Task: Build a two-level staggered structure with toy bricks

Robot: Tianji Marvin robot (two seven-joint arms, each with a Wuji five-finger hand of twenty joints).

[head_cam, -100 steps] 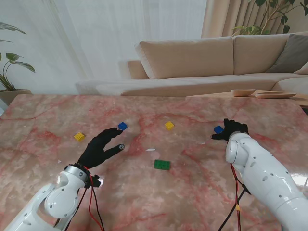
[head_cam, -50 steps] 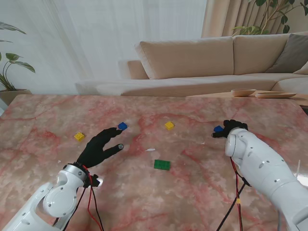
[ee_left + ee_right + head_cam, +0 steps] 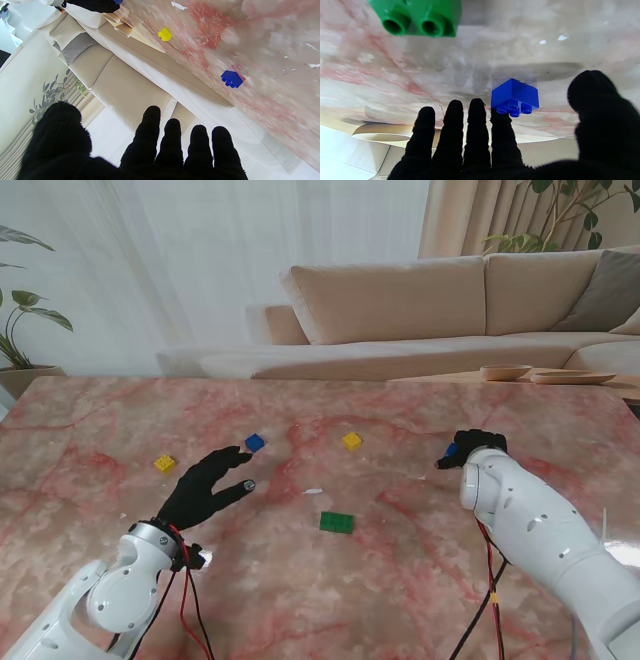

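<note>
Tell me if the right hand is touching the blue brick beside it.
Cannot tell. In the right wrist view the index fingertip meets the blue brick's studded edge, but overlap hides any gap; the right hand is open.

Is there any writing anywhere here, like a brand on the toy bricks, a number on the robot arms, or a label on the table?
None can be read in any view.
Green brick: studs plain, no lettering shows.
Blue brick by the right hand: seen close, no mark.
Other blue brick and both yellow bricks: too small to tell.
White arm shells: bare, no numbers.
Table: only marble veining.
</note>
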